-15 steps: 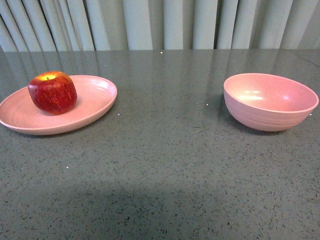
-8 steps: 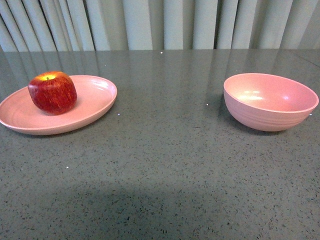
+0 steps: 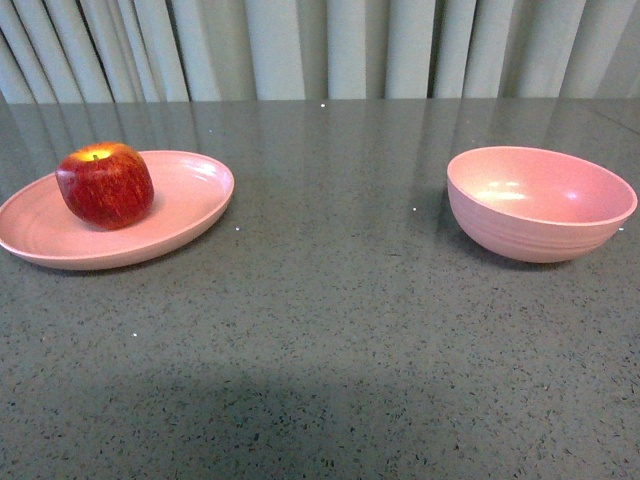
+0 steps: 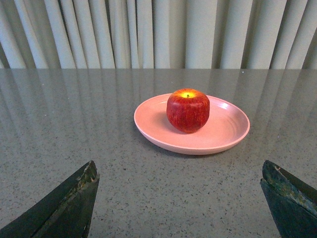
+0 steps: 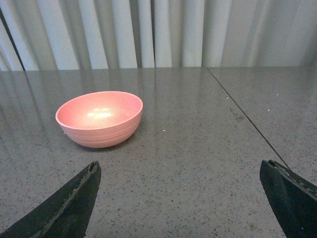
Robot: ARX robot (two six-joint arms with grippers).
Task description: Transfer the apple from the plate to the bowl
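Apple [image 3: 105, 185]: round and dark red with faint paler streaks, a yellow patch around its short stem, stem end up. It sits on the plate, toward the plate's left and back as the front view shows it, far from the bowl.
Plate [image 3: 190, 195]: wide, shallow, matte pink oval with a low raised rim, on the left side of the table [image 3: 330, 330].
Bowl [image 3: 530, 240]: deep, round, matte pink, with faint ridges on its outer wall; upright on the right side of the table, well apart from the plate, a soft glare on its inner wall.
Left gripper [image 4: 179, 171]: spread wide, its two dark fingers [image 4: 69, 203] at opposite lower corners of the left wrist view, nothing between them. It faces the apple and plate from short of the plate and touches neither.
Right gripper [image 5: 179, 168]: likewise spread wide, dark fingers [image 5: 287, 193] far apart and gripping nothing. It faces the bowl from a distance.
Cut off: only the finger ends show in each wrist view. Neither arm appears in the front view, and the plate's left edge runs out of that frame.
Hard to make out: the far side of the apple and the plate surface under it.
Backdrop: pale pleated curtain [image 3: 300, 50] behind the speckled grey table; a thin seam [image 5: 242, 114] crosses the tabletop right of the bowl.
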